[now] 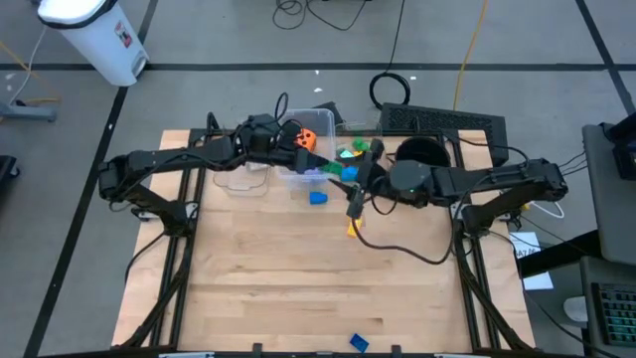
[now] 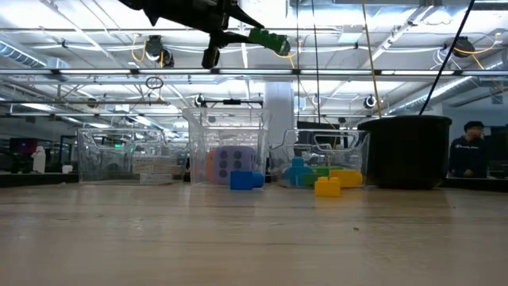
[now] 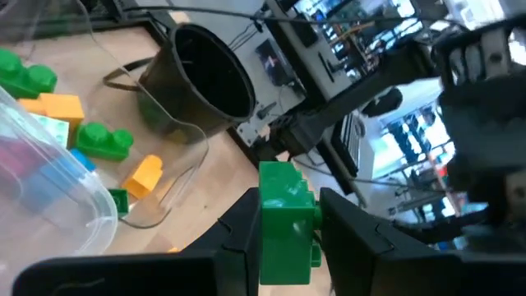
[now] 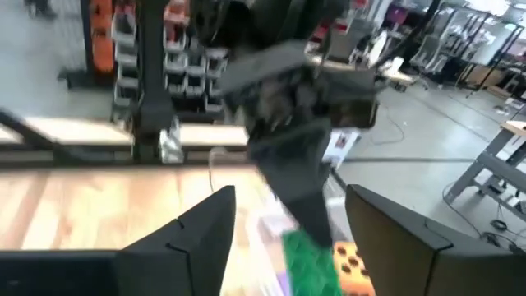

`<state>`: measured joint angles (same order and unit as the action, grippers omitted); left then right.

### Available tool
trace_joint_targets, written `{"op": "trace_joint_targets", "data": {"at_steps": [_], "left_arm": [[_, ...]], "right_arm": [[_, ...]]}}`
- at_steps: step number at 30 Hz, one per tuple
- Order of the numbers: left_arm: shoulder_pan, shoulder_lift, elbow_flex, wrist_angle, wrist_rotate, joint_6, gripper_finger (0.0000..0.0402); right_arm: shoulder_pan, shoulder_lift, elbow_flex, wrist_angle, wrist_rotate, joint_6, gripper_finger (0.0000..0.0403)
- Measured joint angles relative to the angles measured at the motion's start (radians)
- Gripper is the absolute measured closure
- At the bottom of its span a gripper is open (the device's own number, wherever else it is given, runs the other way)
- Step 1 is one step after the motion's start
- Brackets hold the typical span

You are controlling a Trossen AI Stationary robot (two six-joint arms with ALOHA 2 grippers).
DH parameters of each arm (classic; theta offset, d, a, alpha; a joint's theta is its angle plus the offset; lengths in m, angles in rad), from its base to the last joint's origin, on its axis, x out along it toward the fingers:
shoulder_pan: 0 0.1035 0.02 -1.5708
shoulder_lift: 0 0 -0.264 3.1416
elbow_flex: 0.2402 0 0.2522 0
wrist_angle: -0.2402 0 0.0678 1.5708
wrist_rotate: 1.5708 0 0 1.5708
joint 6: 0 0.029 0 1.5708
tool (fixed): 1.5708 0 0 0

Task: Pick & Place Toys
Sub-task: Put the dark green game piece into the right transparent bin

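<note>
— High view? Left gripper point(image 1: 328, 171) over the clear bins point(image 1: 298, 179), meeting the right gripper point(image 1: 355, 191); blue brick point(image 1: 317, 198) on the table point(image 1: 298, 288).

— Low view? Green brick point(image 2: 267, 40) carried high above everything.

— Left wrist? Clamped on that green brick point(image 3: 288, 222), pinched at its flat sides.

— Right wrist? Spread wide, empty, facing the brick point(image 4: 312, 261).

— Handling? Probably light, rigid, slick; best gripped across flat faces.
</note>
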<state>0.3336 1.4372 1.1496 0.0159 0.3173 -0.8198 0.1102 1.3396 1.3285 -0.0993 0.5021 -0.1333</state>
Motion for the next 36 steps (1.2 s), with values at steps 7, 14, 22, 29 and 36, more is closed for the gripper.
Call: {"op": "trace_joint_targets", "data": {"at_steps": [7, 14, 22, 29, 36], "left_arm": [[0.0, 0.0, 0.0, 0.009, -0.03, -0.035, 0.0308], [0.0, 0.0, 0.0, 0.018, -0.056, -0.058, 0.0308], [-0.006, 0.001, 0.0, 0.047, -0.057, -0.074, 0.0308], [-0.01, 0.001, 0.0, 0.05, -0.055, -0.069, 0.0308], [-0.013, 0.001, 0.0, 0.05, -0.049, -0.054, 0.0308]], "right_arm": [[-0.009, 0.018, -0.002, -0.152, -0.001, -0.101, 0.0124], [-0.042, 0.055, -0.002, -0.158, -0.006, -0.149, 0.0097], [-0.095, 0.084, 0.001, -0.149, -0.005, -0.139, 0.0104], [-0.112, 0.088, 0.0, -0.159, -0.006, -0.106, 0.0128], [-0.132, 0.089, 0.0, -0.16, -0.005, -0.071, 0.017]]}}
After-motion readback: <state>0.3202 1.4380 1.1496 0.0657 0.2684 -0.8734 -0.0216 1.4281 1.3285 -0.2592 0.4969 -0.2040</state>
